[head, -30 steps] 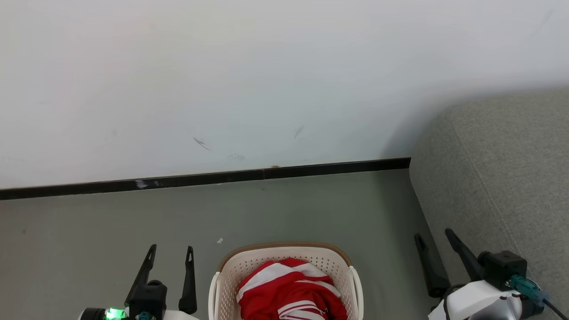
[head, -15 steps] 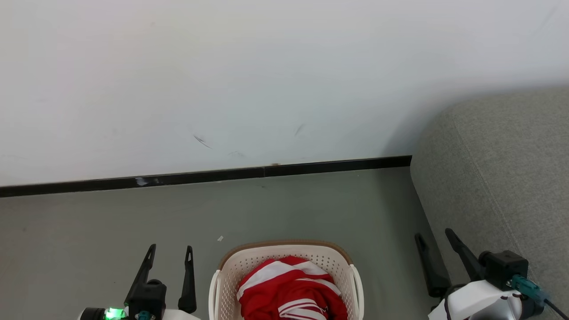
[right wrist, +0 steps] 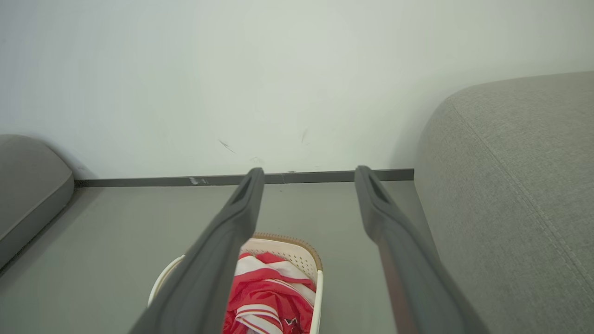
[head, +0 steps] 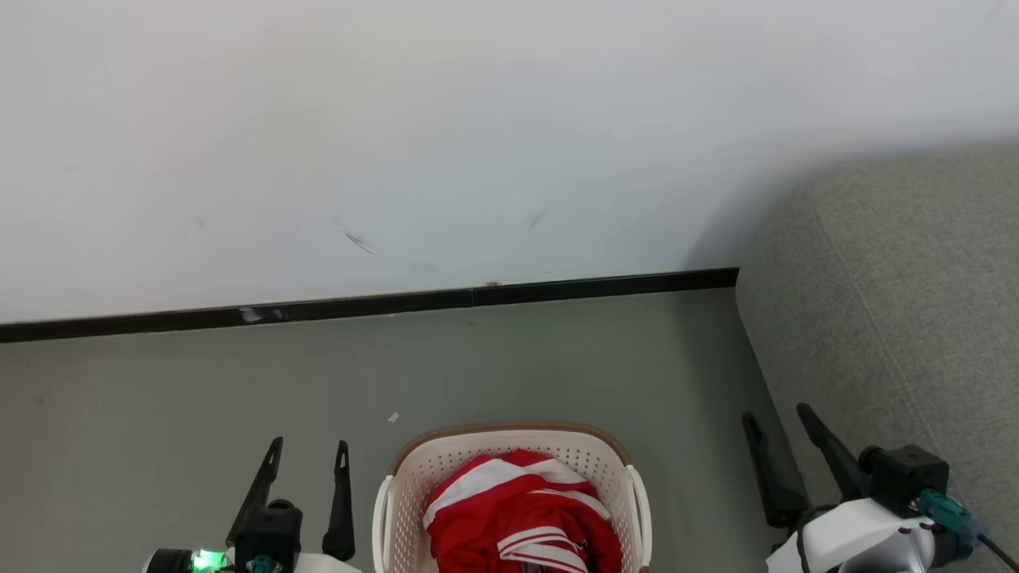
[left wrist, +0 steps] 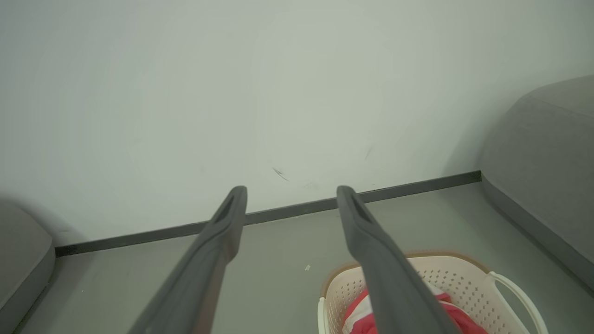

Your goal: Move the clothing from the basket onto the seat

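The clothing is being seen as a crumpled red heap with white bands and thin white stripes, lying inside the basket. It is being contained by the basket's perforated cream walls, below the brown rim. Nothing is gripping it.

The basket is being seen standing on the grey floor, at the bottom middle of the head view, between the two grippers and touched by neither. A white side handle is showing on each side of it.

The left gripper is being held just to the left of the basket, above the floor. Its two dark fingers are being held wide apart with nothing between them. A green light is glowing at its base.

The right gripper is being held to the right of the basket, in front of the seat's near edge. Its fingers are likewise being held wide apart and empty.

The seat is being seen on the right: grey woven fabric, rounded corner, stitched seam. It is standing apart from the basket, with a strip of floor between them.

A small pale scrap is lying on the floor beyond the basket. A black baseboard is running under the white wall, which is showing a few dark scuffs. In the right wrist view a second grey cushion is being seen at the far left.
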`<state>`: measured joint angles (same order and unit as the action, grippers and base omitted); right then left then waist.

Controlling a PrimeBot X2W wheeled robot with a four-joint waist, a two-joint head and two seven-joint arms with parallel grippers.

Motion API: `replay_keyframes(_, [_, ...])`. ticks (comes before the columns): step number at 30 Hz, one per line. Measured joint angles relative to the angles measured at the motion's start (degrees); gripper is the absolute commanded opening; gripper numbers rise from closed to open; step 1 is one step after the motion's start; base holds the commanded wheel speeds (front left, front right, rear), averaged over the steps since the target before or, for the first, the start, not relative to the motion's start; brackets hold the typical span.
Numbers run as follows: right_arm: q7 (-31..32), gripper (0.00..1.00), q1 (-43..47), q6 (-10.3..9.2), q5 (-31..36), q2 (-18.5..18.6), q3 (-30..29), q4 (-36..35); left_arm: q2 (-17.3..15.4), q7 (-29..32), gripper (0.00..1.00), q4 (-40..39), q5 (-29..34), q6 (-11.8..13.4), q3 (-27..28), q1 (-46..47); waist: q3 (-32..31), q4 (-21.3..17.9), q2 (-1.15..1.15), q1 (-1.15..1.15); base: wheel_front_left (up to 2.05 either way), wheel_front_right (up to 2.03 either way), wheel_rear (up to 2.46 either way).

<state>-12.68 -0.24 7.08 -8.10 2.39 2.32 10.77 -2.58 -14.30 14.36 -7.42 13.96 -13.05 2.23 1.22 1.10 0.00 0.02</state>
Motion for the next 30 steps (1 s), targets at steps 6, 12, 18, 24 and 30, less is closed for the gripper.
replay_keyframes(6, [-0.38,1.0,0.01,0.0,0.07,-0.02,-0.96,-1.23,-0.97,0.0,1.0,1.32,0.94,-1.05,-1.62,2.11,0.96,-0.28,0.0,0.0,0.0,0.0,0.0])
replay_keyframes(12, [-0.53,1.0,0.03,0.0,0.27,-0.03,-1.98,-3.0,-1.29,0.0,1.0,3.88,2.58,-2.63,-3.96,3.71,2.36,-0.71,0.0,0.0,0.0,0.0,0.0])
replay_keyframes(18, [-0.93,1.0,0.16,0.0,0.35,-0.04,-3.42,-4.54,-1.54,0.03,1.0,5.89,3.94,-4.22,-6.19,5.61,3.85,-1.2,0.0,0.0,0.0,0.0,0.0])
replay_keyframes(24, [-0.94,1.0,1.2,0.0,-0.08,-0.11,-4.52,-6.03,-1.42,0.62,1.0,8.65,5.54,-5.45,-8.39,8.76,6.04,-1.91,0.0,0.0,0.0,0.0,0.0])
replay_keyframes(30, [-1.03,1.0,1.18,0.0,-0.93,-0.13,-5.82,-7.59,-1.37,1.2,1.0,11.27,7.3,-7.15,-10.68,11.28,8.65,-2.86,0.0,-0.01,0.0,0.0,0.0])
